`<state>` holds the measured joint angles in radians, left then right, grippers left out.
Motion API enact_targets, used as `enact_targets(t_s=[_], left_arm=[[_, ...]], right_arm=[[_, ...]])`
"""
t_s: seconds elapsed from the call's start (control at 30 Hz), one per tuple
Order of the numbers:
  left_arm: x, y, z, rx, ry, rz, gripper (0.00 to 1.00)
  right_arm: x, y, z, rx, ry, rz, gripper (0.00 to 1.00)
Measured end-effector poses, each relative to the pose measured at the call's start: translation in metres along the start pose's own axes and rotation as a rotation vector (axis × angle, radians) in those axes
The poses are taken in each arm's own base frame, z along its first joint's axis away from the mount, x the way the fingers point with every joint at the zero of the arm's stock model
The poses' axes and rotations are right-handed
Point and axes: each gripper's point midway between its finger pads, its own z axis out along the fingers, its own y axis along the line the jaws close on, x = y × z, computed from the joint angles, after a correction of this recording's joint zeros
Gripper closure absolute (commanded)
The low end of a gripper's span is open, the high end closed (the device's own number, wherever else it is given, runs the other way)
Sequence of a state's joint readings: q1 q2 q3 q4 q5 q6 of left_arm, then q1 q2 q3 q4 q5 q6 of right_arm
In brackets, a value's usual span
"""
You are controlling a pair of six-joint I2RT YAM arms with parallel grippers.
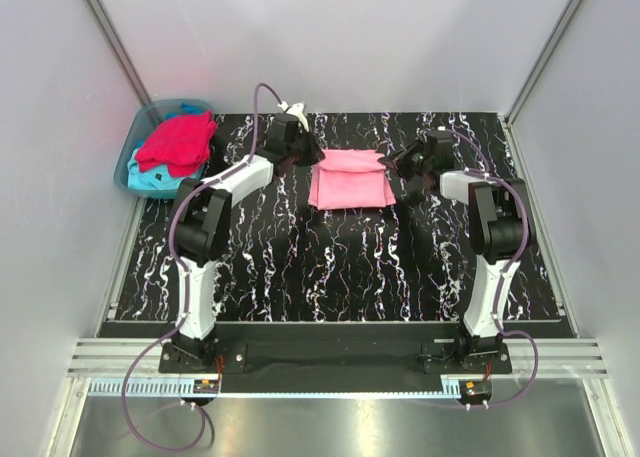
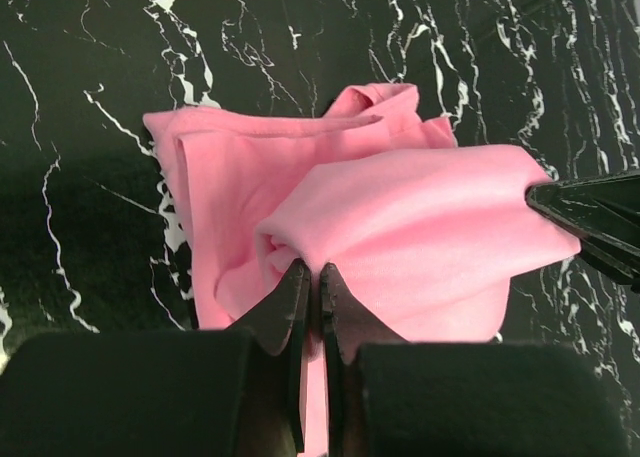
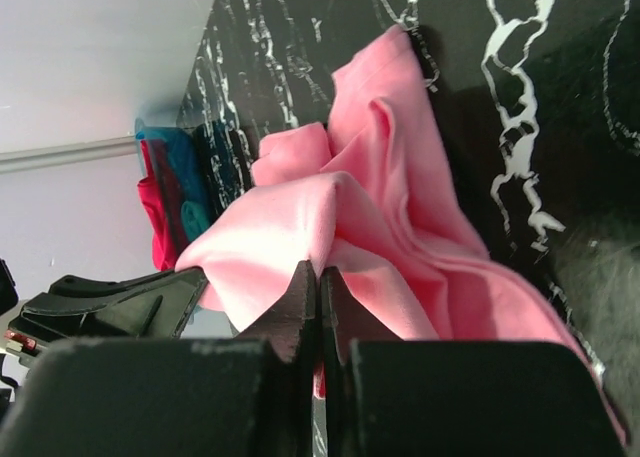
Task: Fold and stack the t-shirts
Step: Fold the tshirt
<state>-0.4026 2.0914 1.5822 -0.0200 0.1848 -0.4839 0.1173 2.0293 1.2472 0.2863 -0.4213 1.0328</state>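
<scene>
Top external view: black, white-veined desk (image 1: 340,267); two arms reaching toward 12 o'clock, both meeting at the pink cloth.
Pink t-shirt (image 1: 350,179): partly folded, on the desk a little toward 12 o'clock from its centre, between the two tools; top layer lifted clear of the flat layers beneath in both wrist views.
Left tool (image 1: 308,157): at the shirt's 9 o'clock edge; jaws closed to a thin slit, pinching a bunched fold of the pink cloth.
Right tool (image 1: 398,164): at the shirt's 3 o'clock edge; jaws pressed almost together, gripping a peak of the same pink layer.
Left wrist view: raised layer stretched from the near jaws across to the other tool's dark tip at 3 o'clock; flatter layers and a hemmed edge toward 12 o'clock.
Right wrist view: pink cloth draped away from the pinch toward 1 o'clock; other tool's black body at 8 o'clock.
Red t-shirt (image 1: 178,142): crumpled, uppermost in the tub.
Turquoise t-shirt (image 1: 160,180): under the red one, showing at its 6 o'clock side.
Tub (image 1: 124,167): translucent blue-green, at the desk's 10 o'clock corner, well apart from the pink shirt.
</scene>
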Motion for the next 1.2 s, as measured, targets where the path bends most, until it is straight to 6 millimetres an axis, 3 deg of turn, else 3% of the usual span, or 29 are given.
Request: enact_targets(t_s=[0.17,0.2,0.27,0.33,0.4,0.43,0.57,0.9,1.2], left_arm=[[0.004,0.013,0.016,-0.017,0.020,-0.007,0.93],[0.004,0.016,0.019,-0.019,0.021,-0.008,0.88],[0.004,0.021,0.024,-0.025,0.022,-0.007,0.64],[0.004,0.027,0.027,-0.035,0.025,-0.009,0.50],[0.002,0.032,0.027,-0.047,0.024,-0.011,0.44],[0.000,0.033,0.028,-0.051,0.020,-0.011,0.40],[-0.008,0.035,0.027,-0.056,0.006,-0.008,0.35],[-0.030,0.028,0.024,-0.047,-0.032,0.008,0.34],[-0.034,0.029,0.020,-0.045,-0.041,0.005,0.34]], right_arm=[[-0.001,-0.013,0.019,0.011,0.025,0.015,1.00],[-0.002,-0.013,0.023,0.009,0.027,0.014,0.98],[-0.006,-0.010,0.029,-0.004,0.032,0.007,0.94],[-0.011,-0.005,0.034,-0.019,0.032,-0.007,0.83],[-0.017,0.002,0.037,-0.035,0.025,-0.023,0.64],[-0.020,0.005,0.038,-0.043,0.020,-0.029,0.59],[-0.029,0.019,0.041,-0.085,0.014,-0.063,0.46],[-0.033,0.023,0.044,-0.099,0.013,-0.075,0.45],[-0.036,0.021,0.050,-0.083,0.016,-0.077,0.45]])
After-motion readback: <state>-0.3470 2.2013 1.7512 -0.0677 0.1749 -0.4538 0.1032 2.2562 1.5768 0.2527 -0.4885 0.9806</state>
